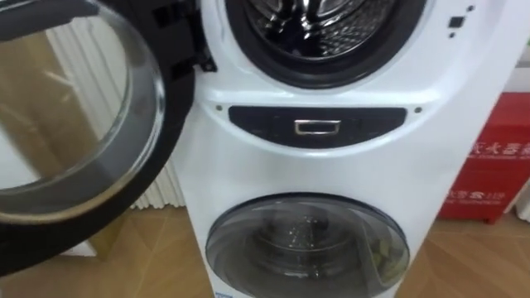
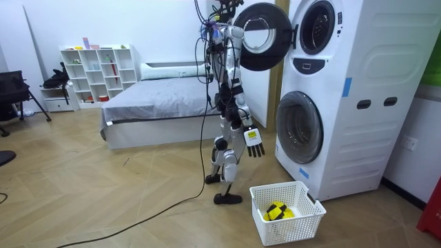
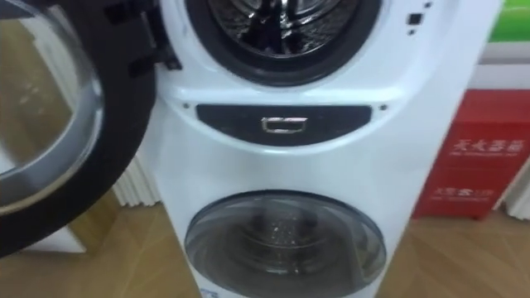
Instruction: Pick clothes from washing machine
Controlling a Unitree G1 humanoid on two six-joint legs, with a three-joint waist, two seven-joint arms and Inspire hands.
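Your robot stands on the wooden floor facing the stacked washing machine [image 2: 358, 103], whose upper door [image 1: 83, 124] is swung wide open to its left, while the lower door [image 1: 306, 244] is shut. Your right hand [image 2: 255, 142] hangs at the robot's side, fingers relaxed and pointing down, with nothing in its grasp. The upper drum [image 1: 315, 21] shows bare steel at its mouth; whether clothes lie deeper inside cannot be told. A white laundry basket [image 2: 303, 224] sits on the floor just beside the robot's feet, holding a yellow-and-black item [image 2: 278, 211]. By the look of it, one piece is collected and reaching into the drum is over; shutting the upper door is yet to come.
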